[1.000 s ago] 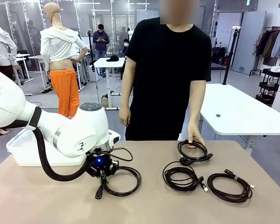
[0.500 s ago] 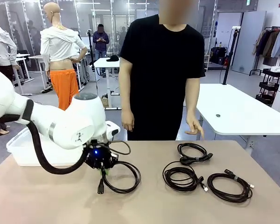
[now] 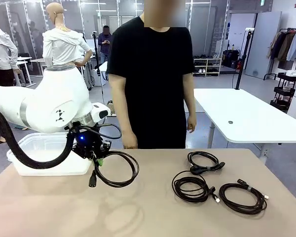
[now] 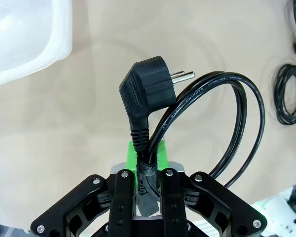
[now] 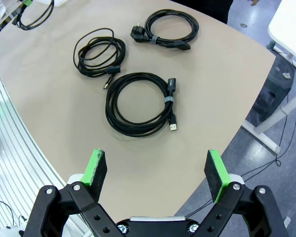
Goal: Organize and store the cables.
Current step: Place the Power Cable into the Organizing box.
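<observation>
Left gripper (image 4: 147,158) fingers clamped tight on the bound neck of a coiled black cable (image 3: 119,170), plug (image 4: 140,91) jutting past them, hanging above the tan table (image 3: 153,215) beside a white bin (image 3: 44,153); three more coiled cables (image 3: 192,186) lie well apart, the right gripper (image 5: 158,170) spread wide and empty above them.

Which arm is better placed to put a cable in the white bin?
Left. Its fingers are shut on a coiled cable held off the table, next to the white bin. The right fingers stand open above the other cables, farther from it.
</observation>
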Robot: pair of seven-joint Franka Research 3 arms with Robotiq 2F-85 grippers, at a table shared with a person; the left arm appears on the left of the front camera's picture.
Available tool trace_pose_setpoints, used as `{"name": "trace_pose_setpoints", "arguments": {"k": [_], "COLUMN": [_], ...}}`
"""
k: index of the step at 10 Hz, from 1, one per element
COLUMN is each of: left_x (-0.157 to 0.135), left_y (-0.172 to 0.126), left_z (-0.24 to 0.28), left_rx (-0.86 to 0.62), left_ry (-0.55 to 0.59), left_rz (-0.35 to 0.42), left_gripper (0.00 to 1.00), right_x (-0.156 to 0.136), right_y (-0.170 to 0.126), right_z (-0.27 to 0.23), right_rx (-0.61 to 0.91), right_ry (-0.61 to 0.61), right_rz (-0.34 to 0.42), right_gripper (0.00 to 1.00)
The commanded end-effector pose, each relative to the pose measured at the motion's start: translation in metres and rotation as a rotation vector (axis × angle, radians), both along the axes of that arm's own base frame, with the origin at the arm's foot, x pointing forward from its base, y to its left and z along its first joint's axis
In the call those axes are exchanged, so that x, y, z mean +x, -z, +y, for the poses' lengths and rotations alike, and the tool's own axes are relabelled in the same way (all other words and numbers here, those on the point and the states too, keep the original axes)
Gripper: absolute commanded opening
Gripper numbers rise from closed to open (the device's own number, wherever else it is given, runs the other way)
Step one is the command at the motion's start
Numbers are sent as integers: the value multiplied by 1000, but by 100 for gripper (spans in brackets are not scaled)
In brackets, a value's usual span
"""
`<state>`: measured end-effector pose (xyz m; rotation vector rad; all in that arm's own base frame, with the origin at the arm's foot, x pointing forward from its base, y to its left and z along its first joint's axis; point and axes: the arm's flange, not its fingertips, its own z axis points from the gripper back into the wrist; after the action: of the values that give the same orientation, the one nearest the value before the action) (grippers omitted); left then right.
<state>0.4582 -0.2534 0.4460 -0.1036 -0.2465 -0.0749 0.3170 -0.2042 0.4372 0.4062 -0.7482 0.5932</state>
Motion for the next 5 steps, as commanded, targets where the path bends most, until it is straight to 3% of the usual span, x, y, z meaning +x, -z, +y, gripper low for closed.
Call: {"name": "trace_pose_setpoints", "arguments": {"k": [1,5], "left_x": [3,3], "left_y": [2,2], "left_z": [-4,-4], "left_rx": [0,0], "left_ry": [3,3], "left_rz": [1,1], "left_gripper": [0,0], "right_x": [-1,-1], "right_y": [0,0], "right_z": [-1,-1], "right_rx": [1,1], "right_ry": [-6,-6], "right_rz": [-6,-6], "right_gripper": [100,100]}}
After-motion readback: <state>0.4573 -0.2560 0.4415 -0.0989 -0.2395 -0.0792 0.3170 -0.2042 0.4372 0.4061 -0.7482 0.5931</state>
